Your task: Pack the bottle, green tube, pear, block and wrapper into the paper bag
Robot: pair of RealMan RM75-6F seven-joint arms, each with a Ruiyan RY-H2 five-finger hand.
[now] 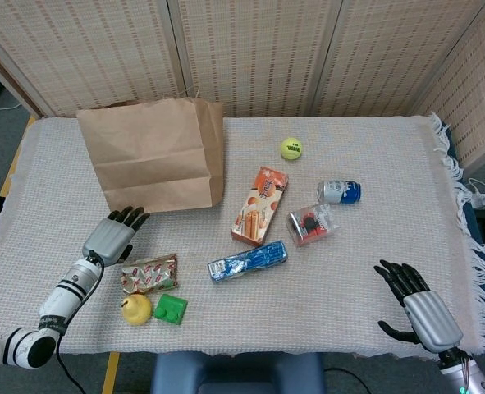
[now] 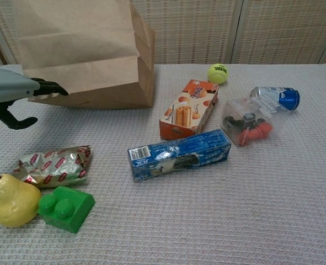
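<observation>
The brown paper bag (image 1: 152,156) leans back, partly tipped up, at the back left, also filling the top left of the chest view (image 2: 80,49). My left hand (image 1: 111,236) is open just in front of its base, fingertips (image 2: 52,86) close to the bag, holding nothing. Near the front left lie the shiny wrapper (image 1: 149,272), the yellow pear (image 1: 135,309) and the green block (image 1: 171,309), side by side. The blue drink can lies on its side at the right. My right hand (image 1: 418,310) is open at the near right edge. No green tube shows.
An orange snack box (image 1: 259,205), a blue packet (image 1: 247,261) and a clear pouch with red pieces (image 1: 310,224) lie mid-table. A tennis ball (image 1: 290,148) sits behind them. The cloth's fringe hangs at the right edge.
</observation>
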